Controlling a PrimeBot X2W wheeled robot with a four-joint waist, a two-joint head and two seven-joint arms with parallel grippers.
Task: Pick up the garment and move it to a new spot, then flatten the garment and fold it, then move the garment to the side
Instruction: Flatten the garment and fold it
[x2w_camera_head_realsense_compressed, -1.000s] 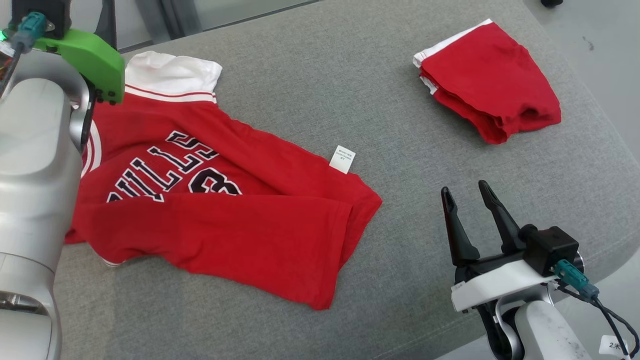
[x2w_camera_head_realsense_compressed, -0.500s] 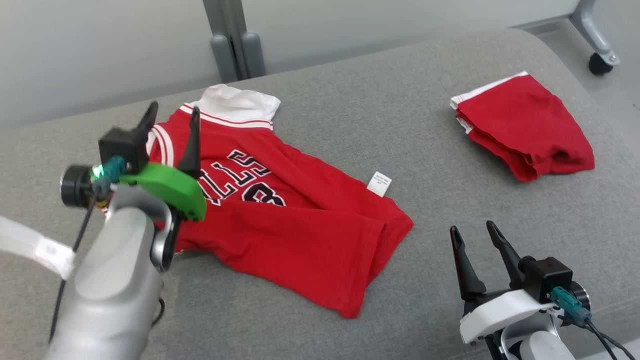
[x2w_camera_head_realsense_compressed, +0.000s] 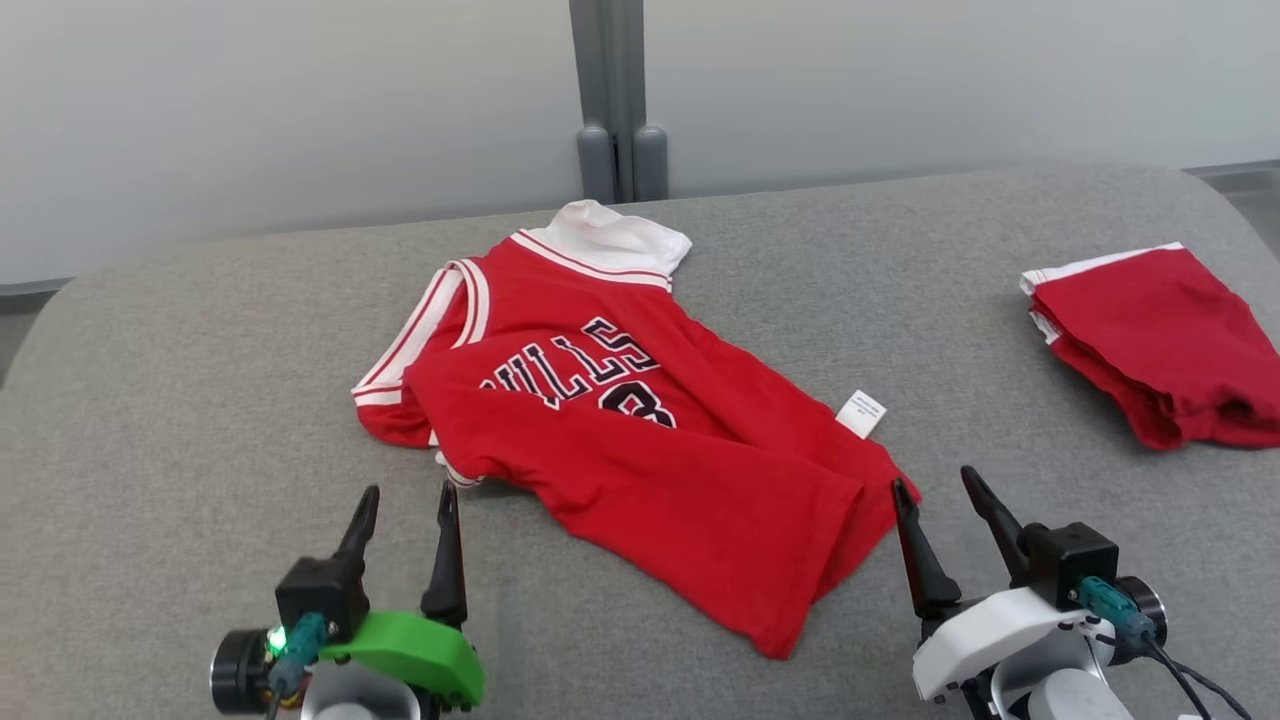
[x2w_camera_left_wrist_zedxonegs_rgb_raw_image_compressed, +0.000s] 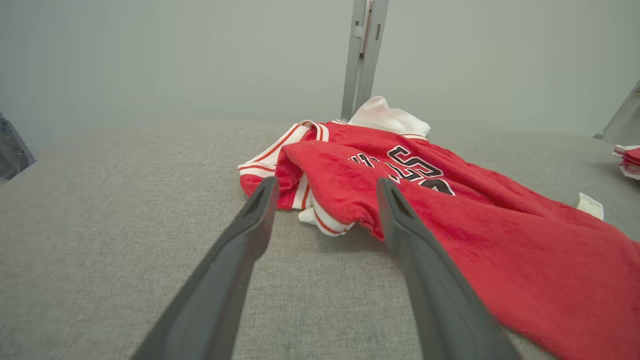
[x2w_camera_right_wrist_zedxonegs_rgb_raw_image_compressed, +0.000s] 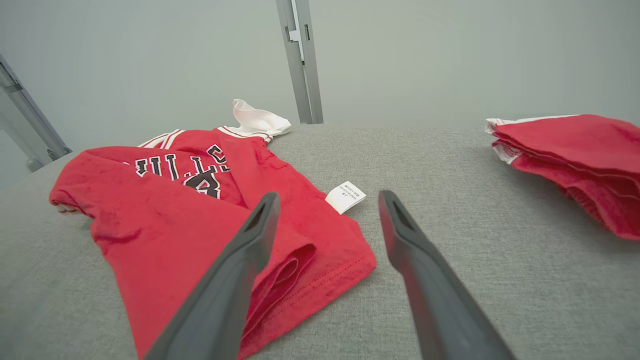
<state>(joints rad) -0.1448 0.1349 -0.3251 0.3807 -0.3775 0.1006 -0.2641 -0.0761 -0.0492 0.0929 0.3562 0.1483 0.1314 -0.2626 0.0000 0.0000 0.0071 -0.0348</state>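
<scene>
Grey fabric surface (x2w_camera_head_realsense_compressed: 200, 400) stretching wide, and over on the far right of it sits a folded red bundle (x2w_camera_head_realsense_compressed: 1160, 340) with white trim, layers stacked slightly unevenly. Beyond the far edge, a grey upright post (x2w_camera_head_realsense_compressed: 612, 100) stands against the pale wall (x2w_camera_head_realsense_compressed: 250, 100).

Lettering on the red jersey (x2w_camera_head_realsense_compressed: 640, 450) partly hidden under a fold of its own cloth, print on its white label (x2w_camera_head_realsense_compressed: 861, 413) too small to read, folded red garment (x2w_camera_head_realsense_compressed: 1150, 340) cut off by the head view's right edge
</scene>
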